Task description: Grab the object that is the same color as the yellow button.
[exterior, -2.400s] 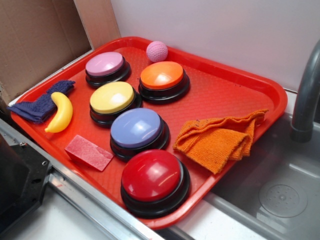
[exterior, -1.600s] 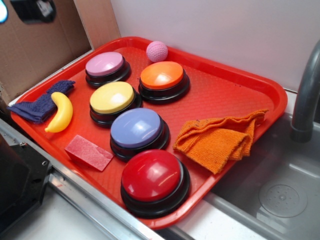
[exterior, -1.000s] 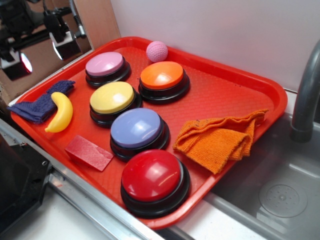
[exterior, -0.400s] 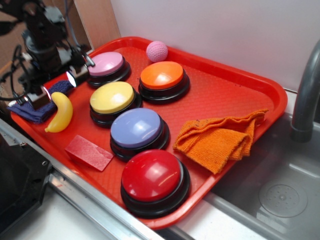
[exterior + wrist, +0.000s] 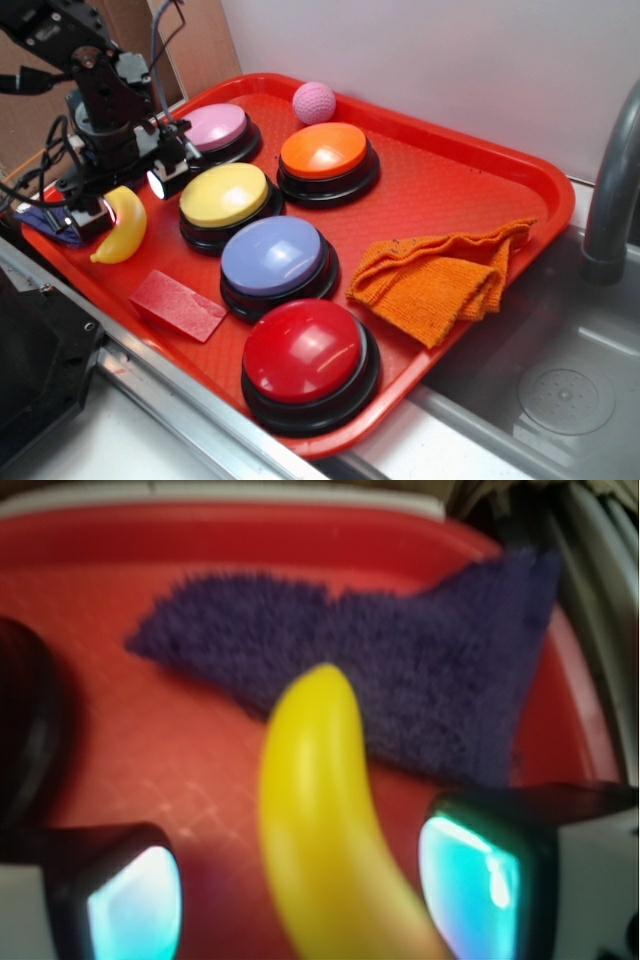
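Note:
A small glossy yellow toy banana [image 5: 122, 228] lies at the left of the red tray [image 5: 450, 170], partly on a dark blue cloth [image 5: 40, 218]. My gripper [image 5: 128, 197] hangs open right over the banana's upper end, one finger on each side. In the wrist view the banana [image 5: 325, 820] lies between my two fingers [image 5: 470, 875], with a gap on both sides. The yellow button [image 5: 226, 197] with a pale-yellow dome and black base stands just right of the banana.
A lilac-pink button [image 5: 213, 128], orange button [image 5: 324, 152], blue-lilac button [image 5: 273, 258] and red button [image 5: 305, 355] stand on the tray. A pink ball [image 5: 313, 102], red block [image 5: 178, 305] and orange cloth [image 5: 440, 275] lie there too. A sink [image 5: 560, 390] and faucet [image 5: 610, 190] are at right.
My arm came in from the upper left and moved down and right over the tray. It now hangs over the banana. The banana and buttons have not moved.

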`<state>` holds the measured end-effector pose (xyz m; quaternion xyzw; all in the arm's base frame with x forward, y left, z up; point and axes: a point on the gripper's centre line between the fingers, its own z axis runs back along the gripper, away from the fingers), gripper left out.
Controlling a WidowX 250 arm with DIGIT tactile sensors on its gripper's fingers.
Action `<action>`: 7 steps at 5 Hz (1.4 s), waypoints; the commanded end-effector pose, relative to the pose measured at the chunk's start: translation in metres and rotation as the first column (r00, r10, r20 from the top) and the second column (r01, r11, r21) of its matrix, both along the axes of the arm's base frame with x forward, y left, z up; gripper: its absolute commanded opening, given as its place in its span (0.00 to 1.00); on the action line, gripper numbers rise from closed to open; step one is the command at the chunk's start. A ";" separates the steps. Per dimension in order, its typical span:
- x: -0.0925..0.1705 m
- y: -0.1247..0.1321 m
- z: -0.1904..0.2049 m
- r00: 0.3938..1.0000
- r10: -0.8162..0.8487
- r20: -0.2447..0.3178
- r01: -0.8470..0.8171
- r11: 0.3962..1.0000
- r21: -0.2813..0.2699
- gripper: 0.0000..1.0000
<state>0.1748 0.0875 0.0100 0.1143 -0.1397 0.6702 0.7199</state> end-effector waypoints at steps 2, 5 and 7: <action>-0.002 0.010 0.005 0.997 0.064 0.046 -0.061 0.996 -0.062 0.00; 0.023 -0.009 0.088 0.913 -0.407 0.023 0.406 0.900 -0.159 0.00; 0.048 -0.056 0.145 0.605 -0.794 0.061 0.789 0.588 -0.180 0.00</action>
